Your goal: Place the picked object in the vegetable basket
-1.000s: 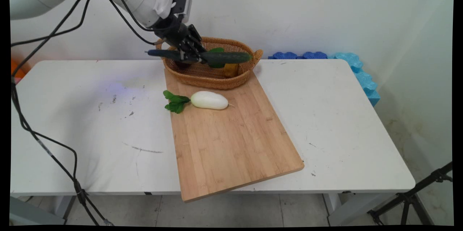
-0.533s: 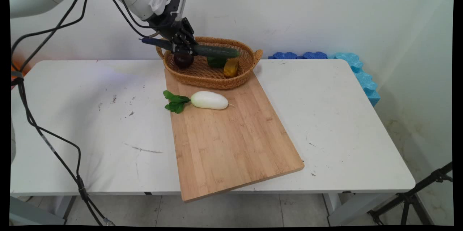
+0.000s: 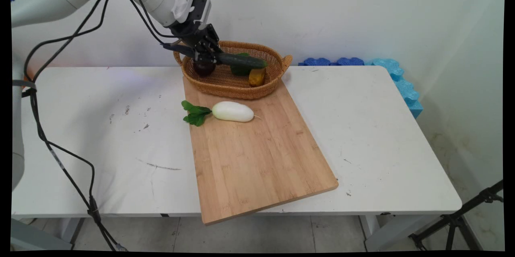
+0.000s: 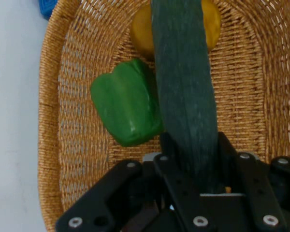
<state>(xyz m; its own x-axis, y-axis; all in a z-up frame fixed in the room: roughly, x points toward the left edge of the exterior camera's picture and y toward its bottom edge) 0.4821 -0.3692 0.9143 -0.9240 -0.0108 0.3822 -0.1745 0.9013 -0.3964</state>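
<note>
My gripper (image 3: 206, 52) is shut on a long dark green cucumber (image 3: 241, 60), holding it over the wicker basket (image 3: 272, 85) at the table's back. The cucumber tilts down to the right, its tip low over the basket's contents. In the hand view the cucumber (image 4: 183, 87) runs up from between my fingers, above a green pepper (image 4: 126, 102) and a yellow item (image 4: 144, 30) lying in the basket (image 4: 48, 121). A dark purple round vegetable (image 3: 203, 68) sits in the basket's left end, just below my gripper.
A wooden cutting board (image 3: 257, 156) runs from the basket to the table's near edge. A white radish (image 3: 232, 111) with green leaves lies at the board's upper left. Blue foam pieces (image 3: 386, 68) sit behind the table's right corner. A tripod leg (image 3: 462, 216) stands at lower right.
The gripper moved left and up with the cucumber, then came down a little toward the right; the cucumber now tilts down into the basket. The purple vegetable came into sight.
</note>
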